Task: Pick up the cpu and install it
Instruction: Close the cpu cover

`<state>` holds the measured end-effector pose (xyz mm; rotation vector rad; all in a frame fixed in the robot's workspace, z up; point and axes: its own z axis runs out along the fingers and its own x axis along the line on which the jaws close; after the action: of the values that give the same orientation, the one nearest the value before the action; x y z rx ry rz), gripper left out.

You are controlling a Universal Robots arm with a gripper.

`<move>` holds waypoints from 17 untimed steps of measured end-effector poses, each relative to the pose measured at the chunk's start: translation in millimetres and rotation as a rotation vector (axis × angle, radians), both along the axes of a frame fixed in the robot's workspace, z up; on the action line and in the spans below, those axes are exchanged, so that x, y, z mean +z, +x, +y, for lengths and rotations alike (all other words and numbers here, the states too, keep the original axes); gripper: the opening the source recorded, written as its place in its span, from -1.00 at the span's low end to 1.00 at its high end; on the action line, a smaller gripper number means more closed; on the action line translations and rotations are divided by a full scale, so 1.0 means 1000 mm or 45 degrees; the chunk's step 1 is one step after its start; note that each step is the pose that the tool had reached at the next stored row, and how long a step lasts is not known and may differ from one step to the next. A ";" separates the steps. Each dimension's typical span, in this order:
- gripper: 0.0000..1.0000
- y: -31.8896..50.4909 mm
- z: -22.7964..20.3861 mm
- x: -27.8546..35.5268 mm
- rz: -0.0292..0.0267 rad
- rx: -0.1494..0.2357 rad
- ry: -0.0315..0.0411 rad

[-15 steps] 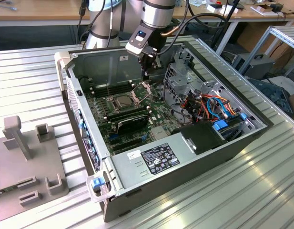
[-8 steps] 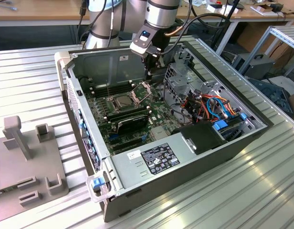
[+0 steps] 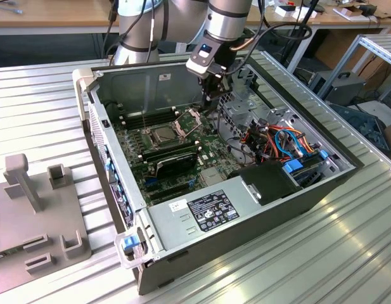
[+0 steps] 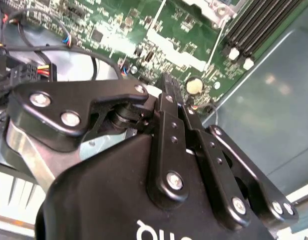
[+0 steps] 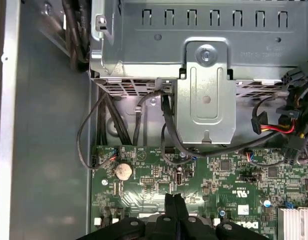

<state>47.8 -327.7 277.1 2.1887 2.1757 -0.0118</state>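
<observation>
Hand [image 3: 211, 100] hangs low inside pc case [image 3: 139, 88], fingers [image 5: 169, 212] pressed together, seemingly w/ nothing pinched; socket [image 3: 163, 134] frame [image 3: 190, 116] flipped open, prob. to take cpu.

Case [image 3: 258, 231] and fixture [image 3: 30, 221] on ribbed table [image 3: 338, 253]

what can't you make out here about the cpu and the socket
- Whether the socket holds a chip: too small in the exterior view.
- Motherboard under the gripper: partly blocked by its body in the second wrist view.
</observation>
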 end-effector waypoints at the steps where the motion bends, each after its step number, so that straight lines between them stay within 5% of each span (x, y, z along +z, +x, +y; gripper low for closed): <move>1: -0.79 0.0008 0.0000 -0.0018 0.0001 0.000 -0.0005; 8: -0.79 0.0045 0.0000 -0.0197 0.0000 0.000 -0.0027; 17: -0.79 0.0048 0.0000 -0.0347 0.0001 0.000 -0.0038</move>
<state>52.6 -327.7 242.4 2.1871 2.1744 -0.0150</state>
